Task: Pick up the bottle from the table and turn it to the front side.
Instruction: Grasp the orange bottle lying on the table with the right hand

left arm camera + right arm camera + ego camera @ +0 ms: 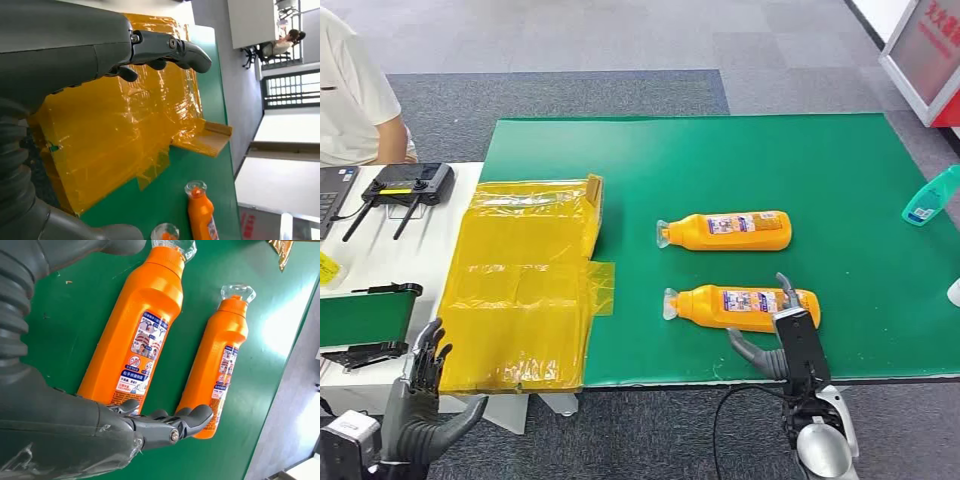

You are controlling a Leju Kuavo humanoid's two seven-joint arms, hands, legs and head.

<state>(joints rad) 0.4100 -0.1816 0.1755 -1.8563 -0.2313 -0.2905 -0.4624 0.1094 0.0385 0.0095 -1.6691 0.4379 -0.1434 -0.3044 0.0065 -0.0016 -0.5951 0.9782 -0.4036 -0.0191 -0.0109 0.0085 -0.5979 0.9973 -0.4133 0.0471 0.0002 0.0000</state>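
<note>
Right hand (778, 340) is hovering, fingers spread and empty, over the near orange bottle (743, 307); next comes closing around its body, I'd judge.

My right hand (113, 430) is matt grey plastic with a ribbed, rubbery-looking cover at the wrist, and clear film is wrapped over part of its back. Beneath it the near bottle (136, 335) is smooth, glossy orange plastic with a clear cap and a shiny printed paper label; the far bottle (219, 365) has the same finish. The green mat (773, 160) looks matt and slightly soft. By my left hand (94, 45), the flattened box (113, 125) is cardboard covered in glossy, wrinkled yellow tape. The floor (622, 40) is dull grey carpet.
</note>
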